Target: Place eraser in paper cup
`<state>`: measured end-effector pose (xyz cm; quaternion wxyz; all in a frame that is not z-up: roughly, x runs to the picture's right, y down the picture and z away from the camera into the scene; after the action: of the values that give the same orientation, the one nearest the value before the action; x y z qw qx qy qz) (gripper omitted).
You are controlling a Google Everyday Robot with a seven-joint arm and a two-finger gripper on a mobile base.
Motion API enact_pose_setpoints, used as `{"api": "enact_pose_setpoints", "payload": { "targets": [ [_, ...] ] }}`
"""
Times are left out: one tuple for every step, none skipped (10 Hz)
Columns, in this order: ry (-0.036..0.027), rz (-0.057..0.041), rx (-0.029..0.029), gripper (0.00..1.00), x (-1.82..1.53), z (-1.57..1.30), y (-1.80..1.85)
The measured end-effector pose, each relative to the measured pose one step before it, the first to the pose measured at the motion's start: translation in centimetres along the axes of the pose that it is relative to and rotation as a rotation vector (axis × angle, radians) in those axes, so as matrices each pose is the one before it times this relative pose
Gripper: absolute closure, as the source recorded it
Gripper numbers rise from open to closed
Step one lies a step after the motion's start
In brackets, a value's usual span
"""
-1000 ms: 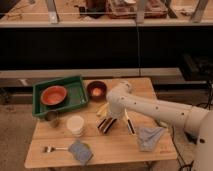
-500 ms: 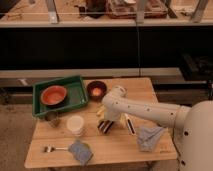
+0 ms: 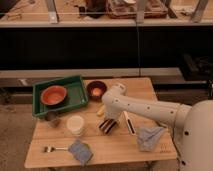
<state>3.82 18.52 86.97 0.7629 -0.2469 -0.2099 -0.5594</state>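
The eraser (image 3: 107,126), a striped dark, red and white block, lies on the wooden table (image 3: 115,152) near its middle. The paper cup (image 3: 76,125), short and cream-white, stands upright to the left of the eraser, about one eraser length away. My white arm reaches in from the right and bends down over the table. My gripper (image 3: 110,118) is down around the eraser, its fingers closing on it. The arm hides part of the table behind the eraser.
A green tray (image 3: 72,86) holding an orange bowl (image 3: 53,95) sits at the back left, with a dark brown bowl (image 3: 96,90) beside it. Nearby lie a grey metal cup (image 3: 52,119), a yellow-handled tool (image 3: 101,110), a black-and-white stick (image 3: 129,122), a grey cloth (image 3: 150,138), a blue-grey cloth (image 3: 81,151) and a fork (image 3: 52,148).
My arm has swung a little to the left and my gripper has come down toward the eraser. The eraser has shifted slightly to the right, and the paper cup has stayed in place.
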Motion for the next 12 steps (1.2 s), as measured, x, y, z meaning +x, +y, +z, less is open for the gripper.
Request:
{"api": "enact_pose_setpoints", "payload": {
  "targets": [
    [-0.00062,0.00005,-0.00028,0.88,-0.016,-0.049,0.025],
    [-0.00097,-0.00121,-0.00025,0.96,-0.048,-0.101,-0.021],
    [-0.00073,-0.0004,0.00025,1.0,-0.02,-0.025,-0.027],
    [-0.00371,-0.00005,0.0028,1.0,0.012,-0.067,0.012],
    [-0.01249,-0.00636,0.01841,1.0,0.218,-0.503,-0.16],
    [-0.01156,-0.00495,0.02053,1.0,0.49,-1.145,0.517],
    [-0.00967,-0.01437,0.01341,1.0,0.355,-1.618,0.53],
    [-0.00244,-0.01942,0.02158,1.0,0.383,-1.834,0.131],
    [-0.00134,-0.03754,0.0274,1.0,0.474,-2.777,-0.115],
    [-0.00138,-0.03821,0.0189,1.0,0.518,-2.438,-0.031],
    [-0.00296,-0.04781,0.0214,1.0,0.623,-1.91,-0.317],
    [-0.00639,-0.06056,0.02589,1.0,0.539,-1.502,-0.804]
  ]
}}
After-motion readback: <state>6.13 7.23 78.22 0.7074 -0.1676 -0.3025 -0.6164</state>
